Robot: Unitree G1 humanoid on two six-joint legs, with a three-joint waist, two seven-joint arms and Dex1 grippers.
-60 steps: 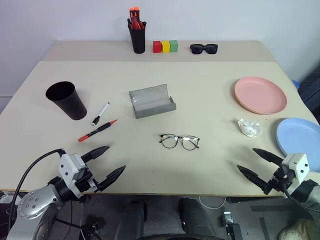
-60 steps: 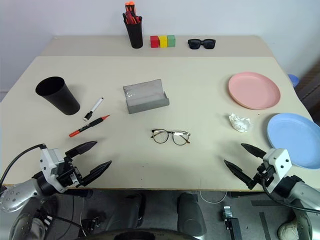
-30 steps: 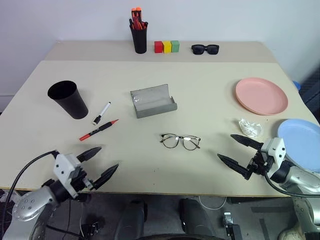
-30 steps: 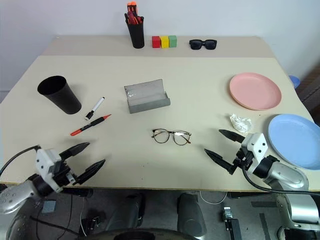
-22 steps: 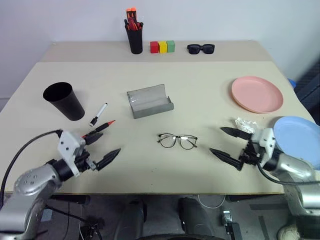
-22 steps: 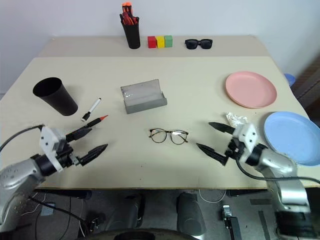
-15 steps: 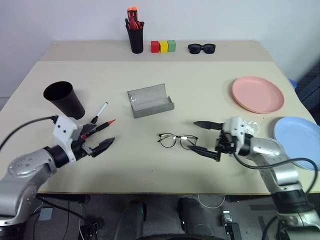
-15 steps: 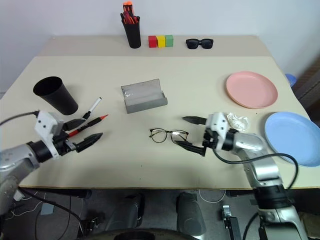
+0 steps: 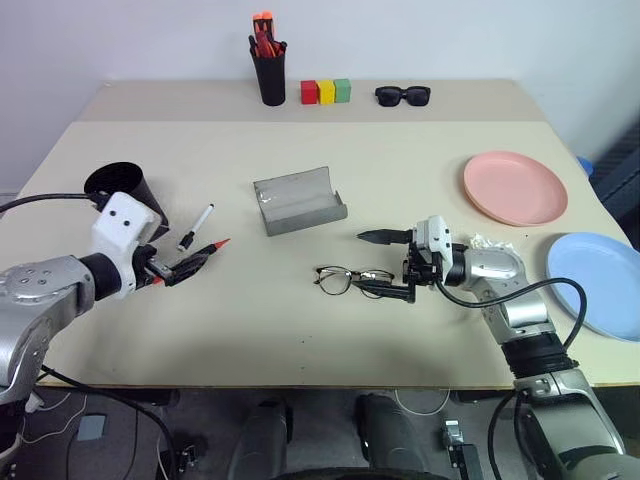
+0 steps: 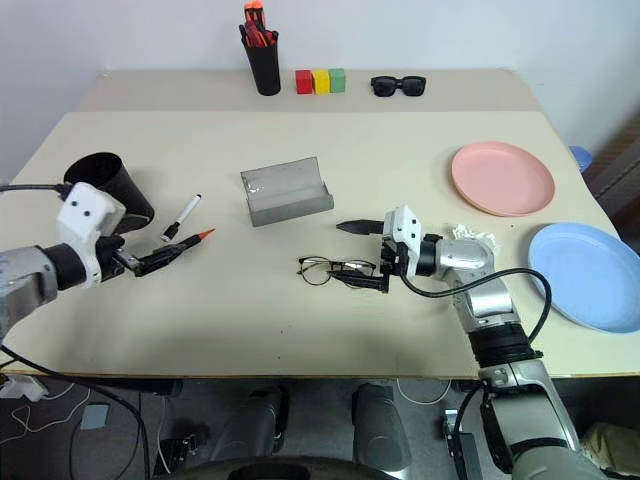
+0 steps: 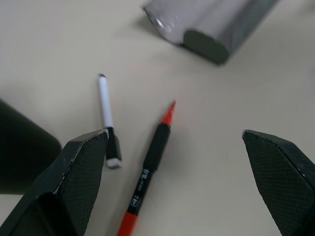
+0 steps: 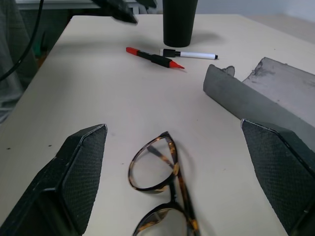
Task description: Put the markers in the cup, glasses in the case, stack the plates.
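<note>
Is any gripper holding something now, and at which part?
Nothing is held. The right gripper is open at the glasses; the left gripper is open over the markers.

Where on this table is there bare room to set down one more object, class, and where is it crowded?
Bare: the wide stretch between the grey case and the pink plate, and the near edge below the glasses. Crowded: around the black cup and the two markers.
</note>
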